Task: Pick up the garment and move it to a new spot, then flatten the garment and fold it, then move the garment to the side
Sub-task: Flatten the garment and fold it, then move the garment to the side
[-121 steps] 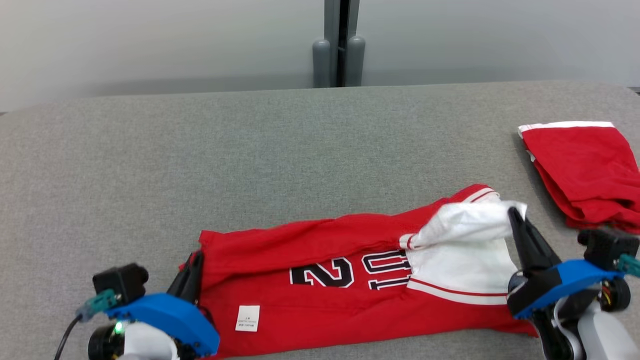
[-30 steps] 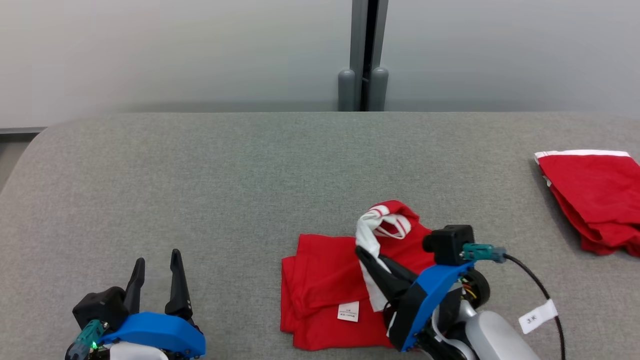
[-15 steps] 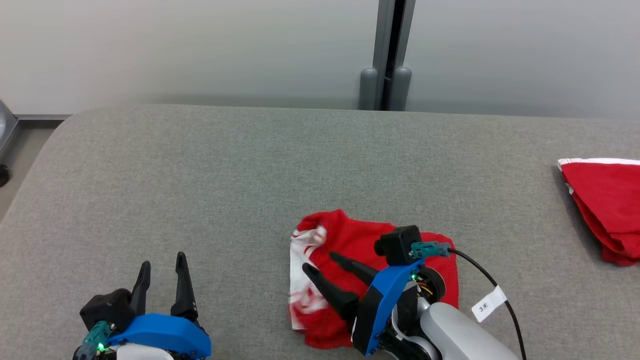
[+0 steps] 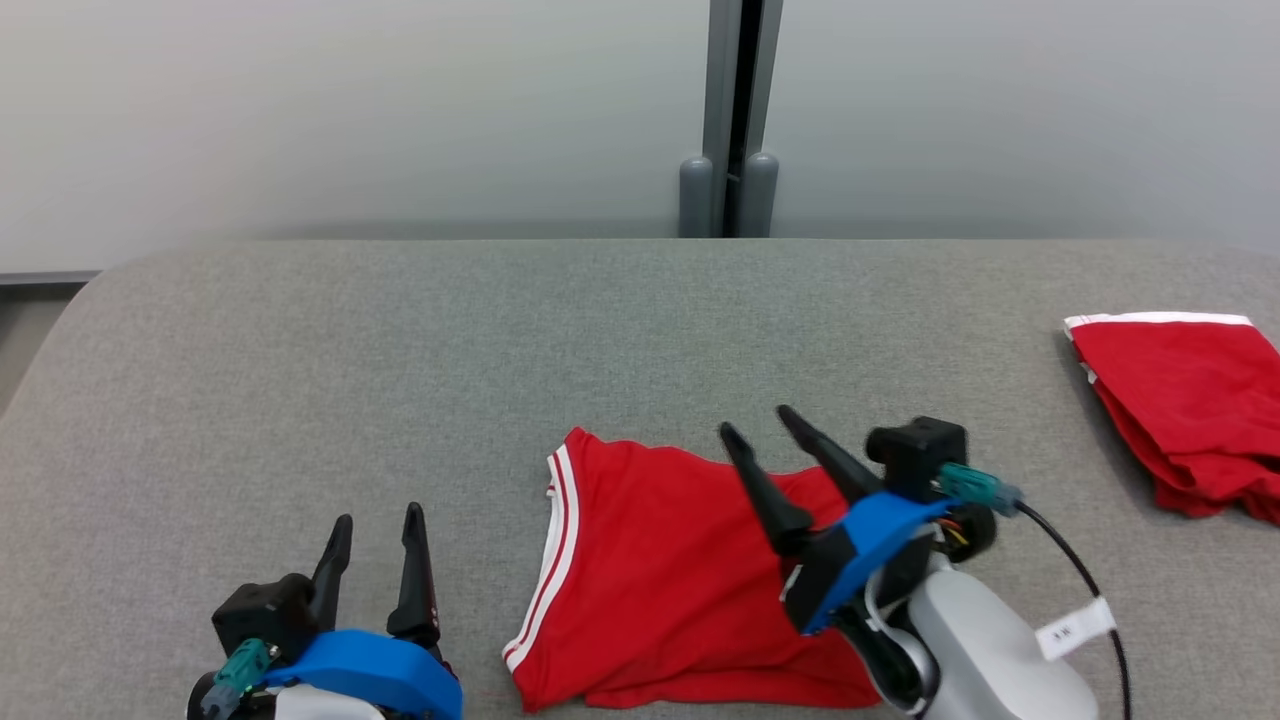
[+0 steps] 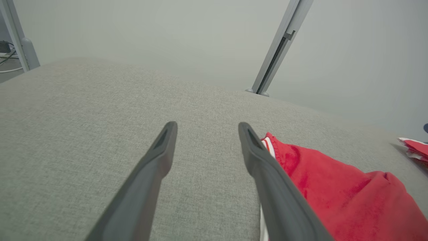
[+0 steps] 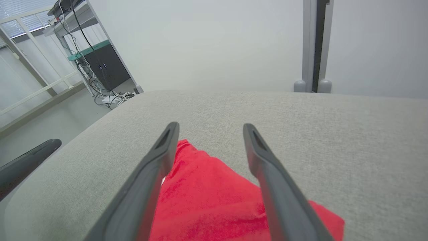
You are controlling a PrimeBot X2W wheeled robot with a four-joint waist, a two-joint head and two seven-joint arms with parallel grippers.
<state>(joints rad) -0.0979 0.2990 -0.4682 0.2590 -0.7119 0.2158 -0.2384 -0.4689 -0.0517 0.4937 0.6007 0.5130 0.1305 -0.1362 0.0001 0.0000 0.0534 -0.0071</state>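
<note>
Red garment (image 4: 660,570) now lies folded; right end effector (image 4: 755,419) released.

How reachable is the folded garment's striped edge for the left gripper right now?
Probably yes. The left gripper is open beside the folded garment, only bare grey surface between them; the right gripper hangs over its other side.

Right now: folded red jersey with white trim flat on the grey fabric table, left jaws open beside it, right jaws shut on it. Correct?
No: the right jaws stand open over the folded red jersey with white trim, gripping nothing; the right wrist view shows it. Rest is right.
</note>
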